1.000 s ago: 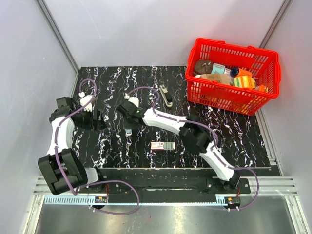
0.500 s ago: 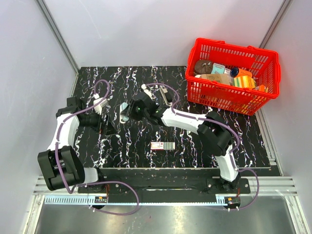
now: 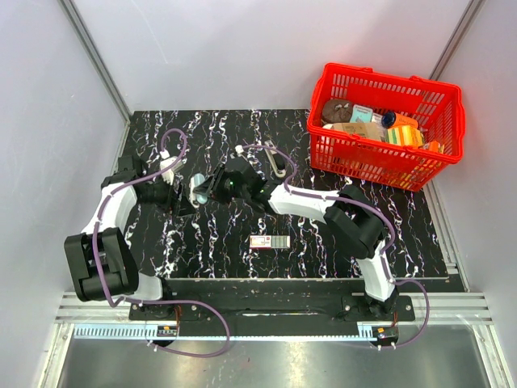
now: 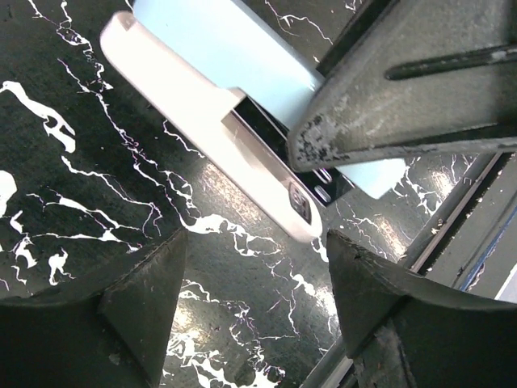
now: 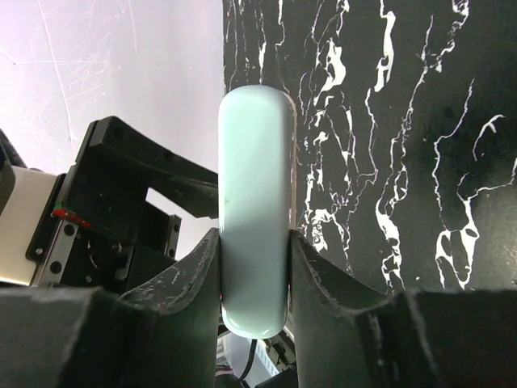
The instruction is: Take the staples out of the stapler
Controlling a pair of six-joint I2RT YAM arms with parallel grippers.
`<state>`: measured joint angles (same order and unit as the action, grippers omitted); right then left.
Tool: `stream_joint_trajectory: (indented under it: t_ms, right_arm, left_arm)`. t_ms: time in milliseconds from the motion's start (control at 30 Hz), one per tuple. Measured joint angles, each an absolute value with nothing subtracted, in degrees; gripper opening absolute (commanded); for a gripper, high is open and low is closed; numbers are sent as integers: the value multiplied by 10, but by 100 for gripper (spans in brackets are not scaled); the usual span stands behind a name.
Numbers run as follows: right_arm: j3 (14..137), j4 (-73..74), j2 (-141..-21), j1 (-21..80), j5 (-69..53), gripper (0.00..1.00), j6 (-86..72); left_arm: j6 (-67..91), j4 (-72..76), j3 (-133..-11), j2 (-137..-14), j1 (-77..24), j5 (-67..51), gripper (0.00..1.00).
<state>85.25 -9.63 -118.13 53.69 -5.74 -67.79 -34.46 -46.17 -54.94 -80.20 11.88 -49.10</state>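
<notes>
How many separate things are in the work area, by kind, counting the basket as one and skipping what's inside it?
Stapler: 1
Slim dark-and-silver tool: 1
Small flat rectangular piece: 1
Red basket: 1
Total: 4

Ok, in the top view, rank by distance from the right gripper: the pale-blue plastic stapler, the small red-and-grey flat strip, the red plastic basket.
1. Stapler, clamped in the right gripper.
2. Strip, near centre.
3. Basket, far right.
</notes>
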Motion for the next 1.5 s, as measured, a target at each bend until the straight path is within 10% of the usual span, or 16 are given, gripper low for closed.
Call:
stream_joint_trajectory:
  t_ms: [233, 933, 1500]
  right_arm:
    - [834, -124, -1181, 538, -76, 0, -699]
    - [794, -160, -1173, 539, -99, 0, -711]
    - [766, -150, -1151, 536, -177, 0, -653]
  left_arm:
    - [-345, -448, -549, -812, 119, -503, 70]
    - [-343, -454, -549, -816, 118, -511, 1]
    - [-408, -437, -542, -792, 108, -435, 0]
